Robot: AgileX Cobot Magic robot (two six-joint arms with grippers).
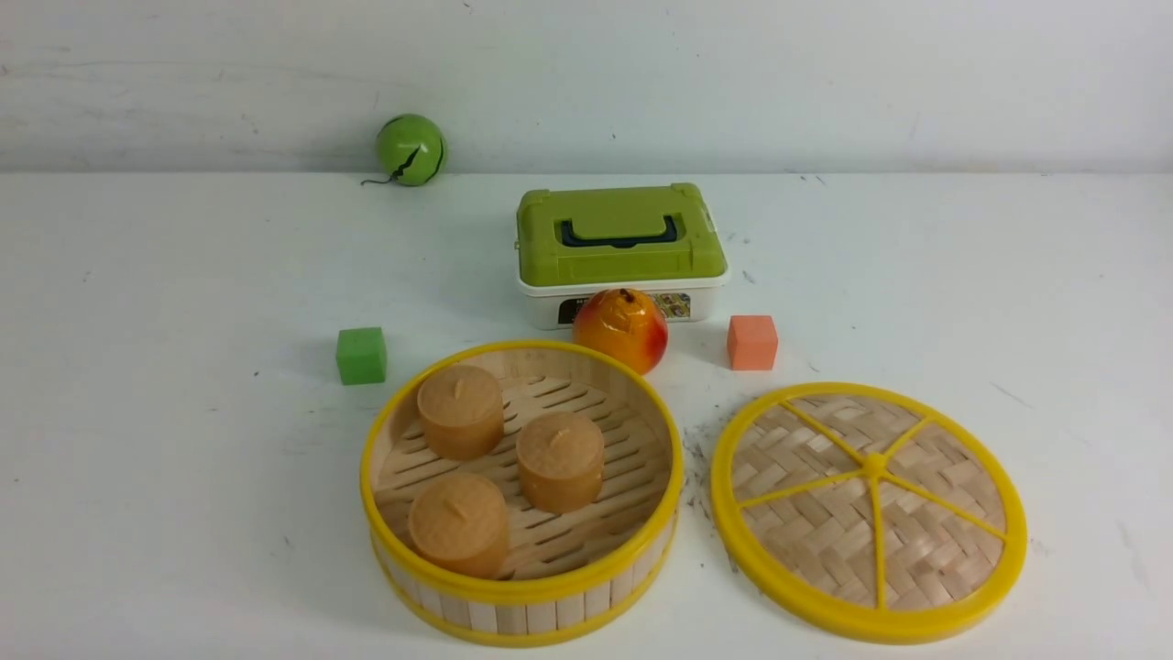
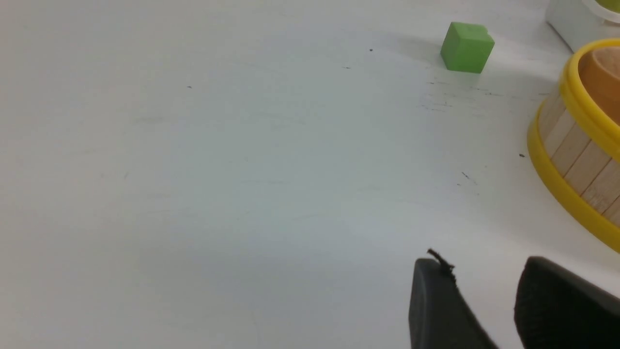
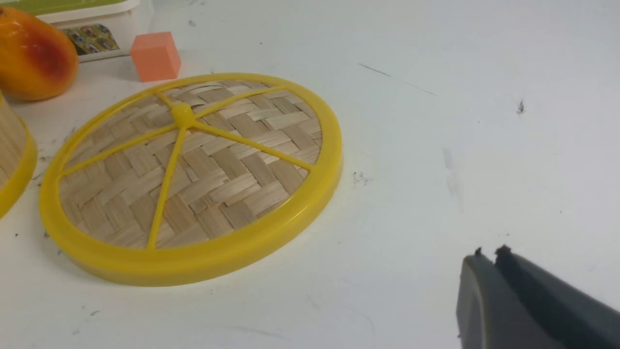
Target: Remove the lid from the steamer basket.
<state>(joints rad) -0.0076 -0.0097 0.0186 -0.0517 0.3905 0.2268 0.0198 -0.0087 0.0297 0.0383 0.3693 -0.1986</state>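
The round, yellow-rimmed woven-bamboo lid was laid right of the round yellow-and-bamboo steamer basket, presumably for access, with the empty black left gripper parted, the empty black right gripper closed.

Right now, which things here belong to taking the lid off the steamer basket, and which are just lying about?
For the job:
- bamboo lid
- steamer basket

Just lying about:
- green ball
- green-lidded box
- orange-red fruit
- green block
- orange block
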